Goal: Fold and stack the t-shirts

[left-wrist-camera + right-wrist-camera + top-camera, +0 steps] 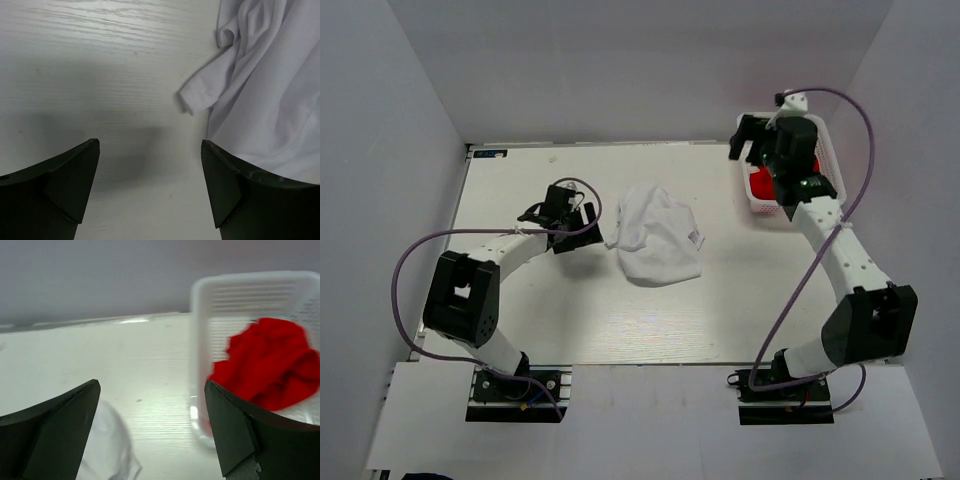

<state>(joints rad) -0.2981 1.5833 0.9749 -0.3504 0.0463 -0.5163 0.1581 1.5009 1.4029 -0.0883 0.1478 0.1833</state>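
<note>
Our left gripper (pixel 568 212) (pixel 150 143) is hanging low over the table (pixel 720 320), left of its middle. We are seeing its jaws standing wide apart, with only bare tabletop between them. We are finding the white shirt (pixel 656 236) (pixel 265 95) lying crumpled near the middle of the table, just beside this gripper on its right. In the wrist view a sleeve (pixel 202 95) is reaching out toward the gap ahead of the jaws, and the cloth is running down behind the right-hand finger (pixel 240 195). Whether that finger is touching the cloth we cannot tell.

Our right gripper (pixel 752 140) (pixel 152 385) is hovering at the far right corner of the table, over the left side of the basket (pixel 768 212) (pixel 200 330). Its jaws are also spreading wide and carrying nothing. We are seeing the red shirt (pixel 760 184) (pixel 267 362) sitting bunched inside the basket, ahead and to the right of this gripper and apart from it. The two shirts are lying well apart, one on the table and one in the basket.
</note>
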